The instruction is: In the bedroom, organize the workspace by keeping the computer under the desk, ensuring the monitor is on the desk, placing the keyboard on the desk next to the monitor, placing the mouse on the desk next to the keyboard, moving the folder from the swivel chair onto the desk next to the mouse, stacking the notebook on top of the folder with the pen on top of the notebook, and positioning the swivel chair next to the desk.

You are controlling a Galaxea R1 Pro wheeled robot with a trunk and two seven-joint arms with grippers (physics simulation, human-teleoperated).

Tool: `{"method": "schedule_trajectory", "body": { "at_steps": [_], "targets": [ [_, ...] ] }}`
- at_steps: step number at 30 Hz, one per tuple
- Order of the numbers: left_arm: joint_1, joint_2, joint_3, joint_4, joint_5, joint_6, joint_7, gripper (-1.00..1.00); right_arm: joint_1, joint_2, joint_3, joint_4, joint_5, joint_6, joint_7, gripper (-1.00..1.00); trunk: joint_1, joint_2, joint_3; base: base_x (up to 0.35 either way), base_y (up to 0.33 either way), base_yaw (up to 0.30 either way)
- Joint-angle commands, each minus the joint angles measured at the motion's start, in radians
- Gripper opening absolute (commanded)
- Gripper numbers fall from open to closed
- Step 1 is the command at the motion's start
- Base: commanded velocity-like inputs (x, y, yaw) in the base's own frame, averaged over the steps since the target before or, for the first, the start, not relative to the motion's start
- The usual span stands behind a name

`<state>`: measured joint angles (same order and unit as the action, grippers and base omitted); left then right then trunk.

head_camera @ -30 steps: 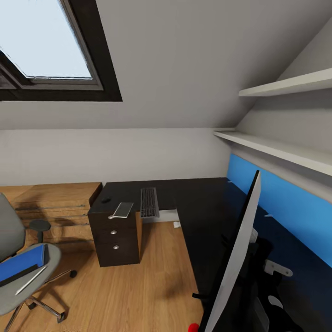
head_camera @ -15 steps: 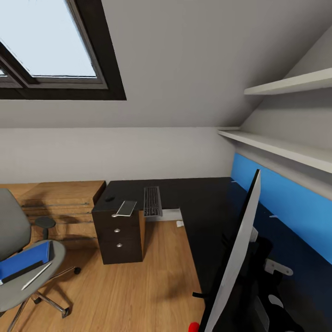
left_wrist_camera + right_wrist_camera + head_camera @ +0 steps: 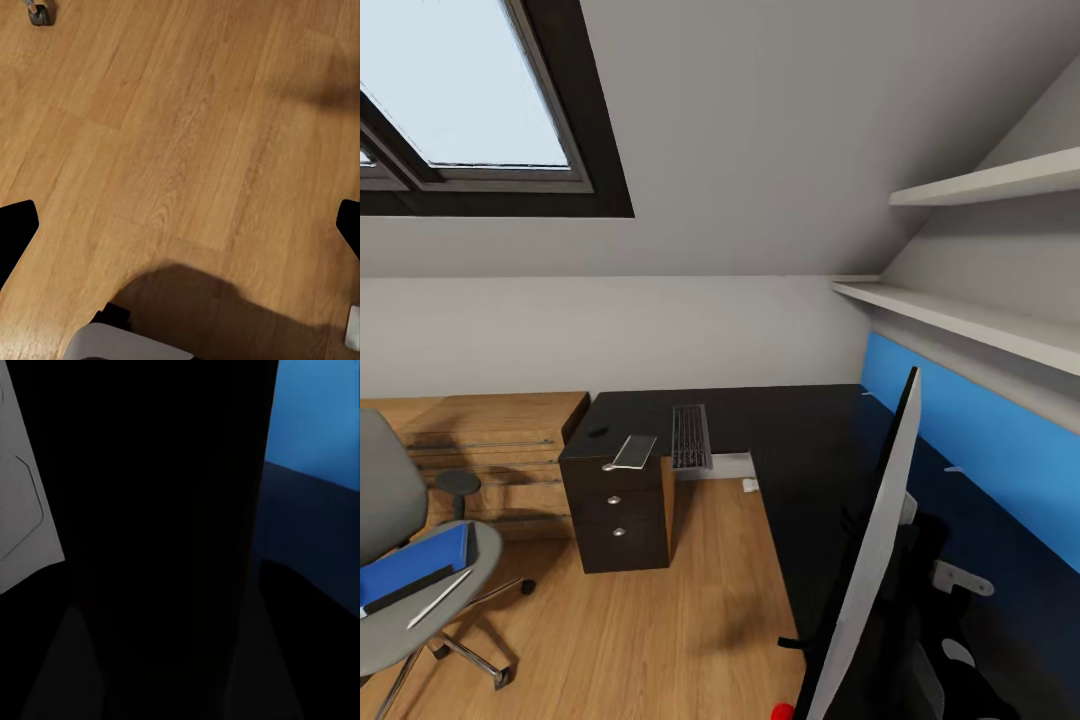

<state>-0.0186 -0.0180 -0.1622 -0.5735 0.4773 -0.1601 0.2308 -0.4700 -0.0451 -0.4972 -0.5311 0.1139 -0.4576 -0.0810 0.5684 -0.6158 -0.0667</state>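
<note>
At 5 o'clock in the head view, nearest of all, the monitor (image 3: pixel 865 570) is seen edge-on as a thin black slab with a pale silver back and a small red light at its lowest corner, tilted up over the glossy black L-shaped desk (image 3: pixel 800 450). At 8 o'clock the swivel chair (image 3: pixel 400 590) is found, grey and padded on a chrome star base, and on its seat one flat bright blue folder (image 3: pixel 415 562) is carried with one thin pale pen (image 3: pixel 438 598) lying beside its dark spine. Farther off, toward 10 o'clock of the monitor, a drawer unit (image 3: pixel 618 515) with round silver knobs is set under the desk's far wing; on that top one small rounded mouse (image 3: pixel 596 433), one flat grey rectangular item (image 3: pixel 633 451) and one long slim keyboard (image 3: pixel 690 436) are laid side by side. A long blue wall panel (image 3: pixel 980 440) and two pale shelves (image 3: pixel 960 320) are seen at 3 o'clock. Bare wooden floor (image 3: pixel 180 150) is given by the left wrist view, with two dark fingertips (image 3: pixel 15 232) held wide apart; whether the right gripper is spread or pressed together cannot be told from its dark view
</note>
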Motion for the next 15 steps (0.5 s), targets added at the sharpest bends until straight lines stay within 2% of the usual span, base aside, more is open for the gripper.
{"method": "schedule_trajectory", "body": {
  "at_steps": [1, 15],
  "targets": [
    [-0.001, 0.001, -0.008, 0.000, 0.010, -0.006, 0.008, 1.00, -0.001, -0.001, -0.006, 0.012, -0.001, -0.003, -0.007, -1.00, 0.000, -0.001, -0.002, 0.000, 0.000, 0.000],
    [0.000, 0.001, -0.008, 0.000, 0.010, -0.005, 0.009, 1.00, -0.001, -0.003, -0.006, 0.013, 0.000, 0.021, -0.011, -1.00, 0.000, -0.001, -0.002, 0.000, 0.000, 0.000]
  ]
}}
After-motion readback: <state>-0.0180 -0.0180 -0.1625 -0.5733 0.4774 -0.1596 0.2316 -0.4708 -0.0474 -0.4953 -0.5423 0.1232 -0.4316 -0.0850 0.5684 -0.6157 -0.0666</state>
